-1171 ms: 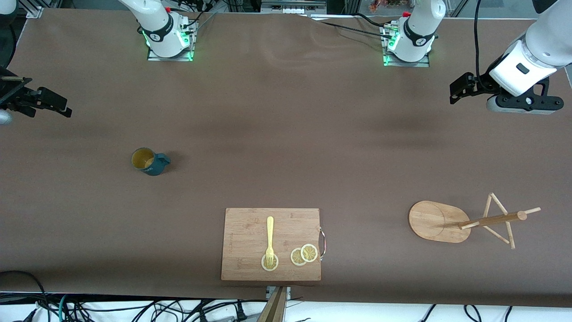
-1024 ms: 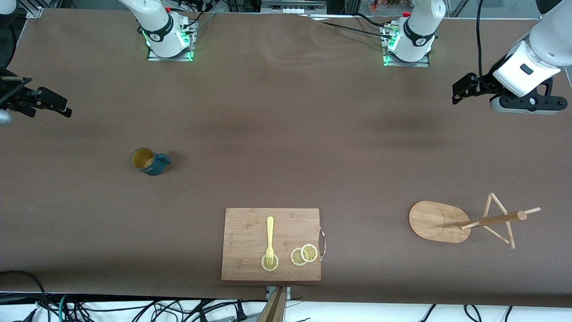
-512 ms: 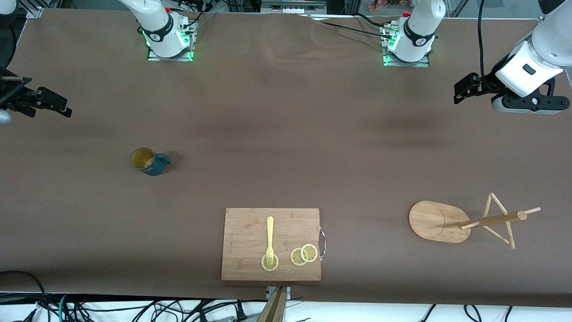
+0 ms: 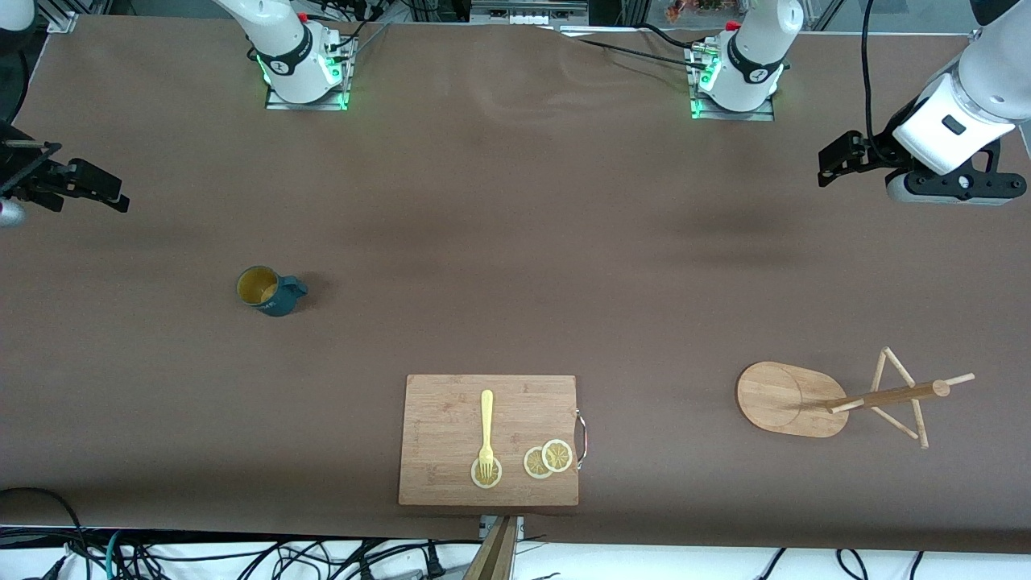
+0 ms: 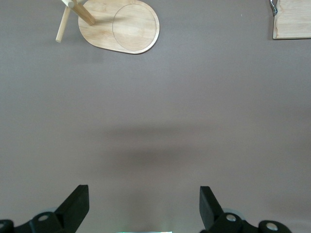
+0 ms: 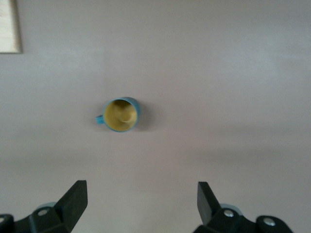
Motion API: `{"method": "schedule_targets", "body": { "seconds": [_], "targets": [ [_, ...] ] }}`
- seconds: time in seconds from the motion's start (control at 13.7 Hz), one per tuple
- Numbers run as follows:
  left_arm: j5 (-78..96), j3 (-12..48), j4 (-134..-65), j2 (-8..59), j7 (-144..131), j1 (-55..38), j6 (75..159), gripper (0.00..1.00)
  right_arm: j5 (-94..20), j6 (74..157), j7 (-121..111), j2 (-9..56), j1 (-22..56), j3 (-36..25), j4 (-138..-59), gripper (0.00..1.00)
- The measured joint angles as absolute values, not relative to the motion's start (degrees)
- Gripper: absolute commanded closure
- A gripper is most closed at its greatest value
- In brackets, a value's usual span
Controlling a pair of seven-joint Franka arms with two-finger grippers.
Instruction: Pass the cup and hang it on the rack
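The dark teal cup [image 4: 270, 292] stands upright on the table toward the right arm's end, its handle pointing toward the table's middle and its yellowish inside showing. It also shows in the right wrist view [image 6: 121, 114]. My right gripper [image 4: 101, 192] is open and empty, up in the air over the table's edge at that end, apart from the cup; it shows in its own view [image 6: 141, 200]. The bamboo rack [image 4: 793, 399] stands toward the left arm's end, nearer the camera, and shows in the left wrist view [image 5: 121, 26]. My left gripper [image 4: 836, 157] is open and empty over bare table [image 5: 144, 204].
A wooden cutting board [image 4: 451, 439] lies at the table's near edge in the middle, with a yellow fork [image 4: 486, 427] and lemon slices [image 4: 548, 459] on it. Its corner shows in the left wrist view [image 5: 291, 19]. The arm bases stand along the back edge.
My left arm has drifted a little toward its own end of the table and the robots' side. The right gripper, the cup and the rack have hardly moved.
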State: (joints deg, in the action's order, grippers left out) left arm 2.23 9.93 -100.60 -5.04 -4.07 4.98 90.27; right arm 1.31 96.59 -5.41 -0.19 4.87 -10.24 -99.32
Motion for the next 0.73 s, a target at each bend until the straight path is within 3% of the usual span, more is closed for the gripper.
{"method": "schedule_targets", "body": {
  "seconds": [0.37, 0.73],
  "targets": [
    [2.23, 9.93, -100.6, -5.04, -4.07, 5.13, 90.15, 0.0, 2.32, 96.69, -4.53, 7.25, 8.35, -9.72, -99.72, 0.0],
    [1.93, 9.93, -100.58, -5.04, -4.07, 5.26, 90.1, 0.0, 2.31, 108.0, -4.36, 18.71, 9.59, -9.68, -100.7, 0.0]
  ]
}}
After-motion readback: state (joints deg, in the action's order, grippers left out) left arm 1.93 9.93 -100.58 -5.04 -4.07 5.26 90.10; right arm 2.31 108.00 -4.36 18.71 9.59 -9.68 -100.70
